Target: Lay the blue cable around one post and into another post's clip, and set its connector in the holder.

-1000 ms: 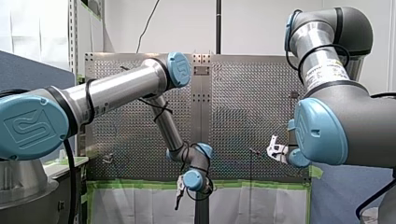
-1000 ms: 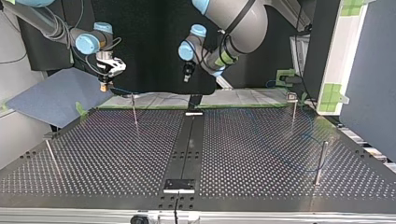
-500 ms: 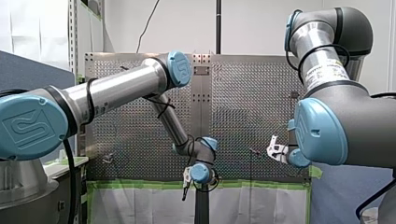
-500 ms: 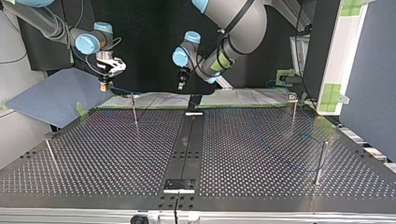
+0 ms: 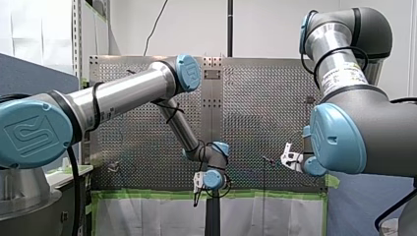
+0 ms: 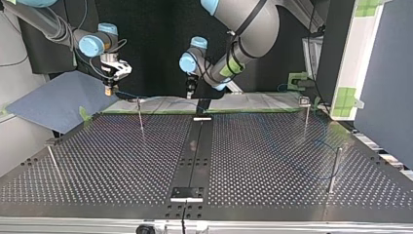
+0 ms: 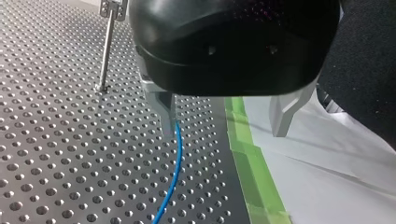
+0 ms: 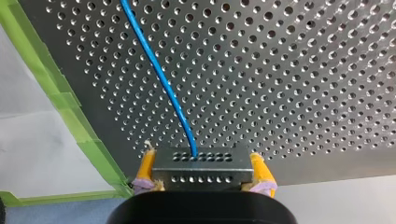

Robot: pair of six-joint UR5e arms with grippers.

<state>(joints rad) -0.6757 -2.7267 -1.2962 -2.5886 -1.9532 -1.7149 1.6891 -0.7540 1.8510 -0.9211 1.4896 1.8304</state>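
Observation:
My right gripper [image 8: 202,164] is shut on the grey connector [image 8: 200,176], its yellow pads [image 8: 146,167] on both ends. The blue cable [image 8: 161,74] runs from the connector out over the perforated table. In the top view this gripper [image 6: 110,87] hangs by the table's far left corner, close to a thin post [image 6: 140,115]. My left gripper [image 7: 224,132] is open above the table's edge, one finger [image 7: 167,112] right over the blue cable [image 7: 173,172]. Nothing sits between its fingers. A post with a clip [image 7: 108,44] stands ahead of it.
More posts stand at the top view's right [image 6: 306,115] [image 6: 334,169] and near left [image 6: 53,165]. A dark strip [image 6: 196,151] with a plate [image 6: 186,193] runs down the table's middle. Green tape [image 7: 252,163] and white sheeting border the table edge under my left gripper.
My left gripper has swung toward the top view's left and come lower, nearer the table's far edge. My right gripper has stayed still with the connector.

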